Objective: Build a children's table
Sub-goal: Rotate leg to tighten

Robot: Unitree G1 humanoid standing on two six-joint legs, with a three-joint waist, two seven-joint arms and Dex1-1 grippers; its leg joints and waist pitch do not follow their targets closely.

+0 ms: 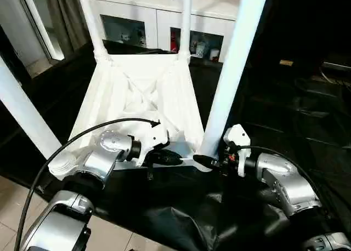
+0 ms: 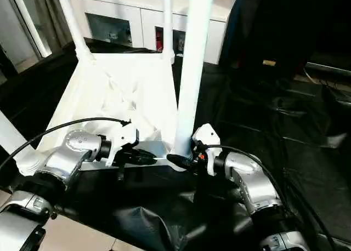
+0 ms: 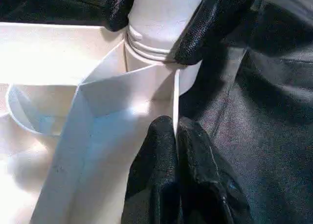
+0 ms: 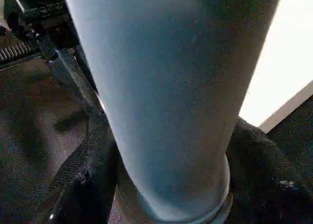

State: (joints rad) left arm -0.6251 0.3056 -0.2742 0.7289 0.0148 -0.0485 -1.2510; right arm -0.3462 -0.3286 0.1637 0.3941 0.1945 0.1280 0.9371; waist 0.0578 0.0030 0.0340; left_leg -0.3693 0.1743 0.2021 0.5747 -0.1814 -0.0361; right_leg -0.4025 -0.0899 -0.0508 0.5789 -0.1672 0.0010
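- Left eye view: tabletop (image 1: 137, 106) lies upside down on black sheeting (image 1: 181, 218), ribbed underside up. All four legs look placed: two far legs (image 1: 185, 21) stand in the far corner sockets, one leg (image 1: 22, 111) leans out at the near-left corner, and the near-right leg (image 1: 233, 70) stands at the corner between the claws. White cabinet (image 1: 159, 12) sits behind, not part of the job.
- Same view, arms: left claw (image 1: 174, 159) reaches in from the left to the near edge of the tabletop; right claw (image 1: 209, 163) sits at the base of the near-right leg.
- Right eye view: same layout. Near-right leg (image 2: 192, 70) is upright in its socket and the right claw (image 2: 181, 162) wraps its foot.
- Left wrist view: left claw (image 3: 177, 136) is pinched closed on the thin edge wall of the tabletop (image 3: 63, 136), bracing it. Past it, two black fingers (image 3: 210, 23) of the right claw straddle the leg (image 3: 164, 13) just above the socket; thread rings on the leg show above the socket rim, so I'd judge it not fully seated.
- Right wrist view: the leg (image 4: 166, 97) sits between the right claw's fingers (image 4: 83, 185); jaws spread around it, contact on both sides looks likely, but I can't tell if it's clamped.
- Status, my read: four legs in, the last one wants final tightening. Left to do: finish that, check the leaning near-left leg, flip the table upright.
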